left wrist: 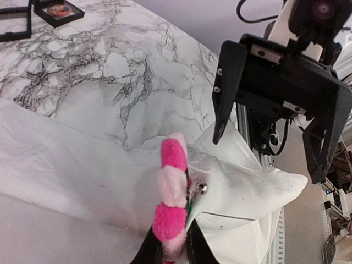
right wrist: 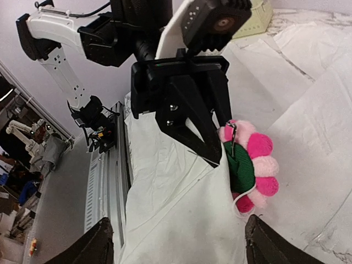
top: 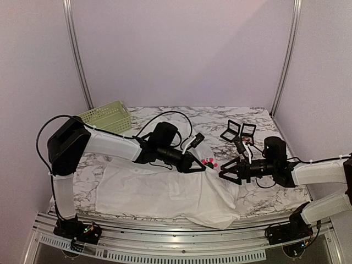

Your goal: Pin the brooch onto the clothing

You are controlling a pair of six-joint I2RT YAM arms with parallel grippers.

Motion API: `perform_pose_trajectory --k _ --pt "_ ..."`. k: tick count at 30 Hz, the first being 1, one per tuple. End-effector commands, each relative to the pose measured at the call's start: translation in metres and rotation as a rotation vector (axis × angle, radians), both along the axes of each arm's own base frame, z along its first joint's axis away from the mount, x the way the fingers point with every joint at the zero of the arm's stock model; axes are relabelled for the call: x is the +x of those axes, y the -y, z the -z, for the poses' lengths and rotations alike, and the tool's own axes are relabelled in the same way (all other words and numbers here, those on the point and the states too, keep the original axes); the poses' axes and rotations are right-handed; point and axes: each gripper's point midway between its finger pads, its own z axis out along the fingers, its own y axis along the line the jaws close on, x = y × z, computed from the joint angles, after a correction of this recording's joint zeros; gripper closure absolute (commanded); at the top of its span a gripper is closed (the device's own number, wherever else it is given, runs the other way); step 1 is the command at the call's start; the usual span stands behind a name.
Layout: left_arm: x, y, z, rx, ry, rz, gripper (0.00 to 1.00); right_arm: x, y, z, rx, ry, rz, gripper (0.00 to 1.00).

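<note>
The brooch [left wrist: 171, 192] is a fluffy flower of pink and pale pink balls with a green back [right wrist: 242, 168] and a metal pin clasp [left wrist: 201, 188]. My left gripper [left wrist: 173, 254] is shut on it and holds it against a raised fold of the clothing [left wrist: 247, 190], a thin white shirt spread on the table [top: 159, 192]. In the top view the brooch [top: 209, 163] sits at the left gripper's [top: 197, 164] tips. My right gripper [top: 227, 174] stands open just right of the brooch, holding nothing. Its fingers [right wrist: 100, 243] frame the shirt [right wrist: 181, 209] and the left gripper [right wrist: 212, 144].
A pale green basket [top: 107, 116] stands at the back left of the marble table [top: 275, 198]. Two open black cases [top: 238, 131] lie at the back right. The shirt's lower edge hangs over the near table edge by the metal rail [top: 181, 254].
</note>
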Motion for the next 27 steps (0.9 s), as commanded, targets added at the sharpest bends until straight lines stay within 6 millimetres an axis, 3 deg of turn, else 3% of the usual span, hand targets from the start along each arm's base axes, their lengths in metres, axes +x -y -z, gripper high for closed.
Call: perform_pose_trajectory --k 1,15,22,27 --pt "-0.005 -0.005 -0.007 0.029 0.047 -0.002 1.0 0.023 0.003 -0.037 0.08 0.377 0.198 0.08" --pt "-0.022 -0.009 -0.017 0.041 0.1 0.025 1.0 0.02 -0.042 -0.014 0.085 0.513 -0.005 0.03" --pt "-0.021 -0.007 -0.023 0.013 0.102 0.012 1.0 0.015 -0.06 -0.006 0.076 0.497 -0.064 0.16" --pt "-0.022 -0.007 -0.022 0.015 0.097 0.012 1.0 0.014 -0.059 0.005 0.062 0.479 -0.054 0.19"
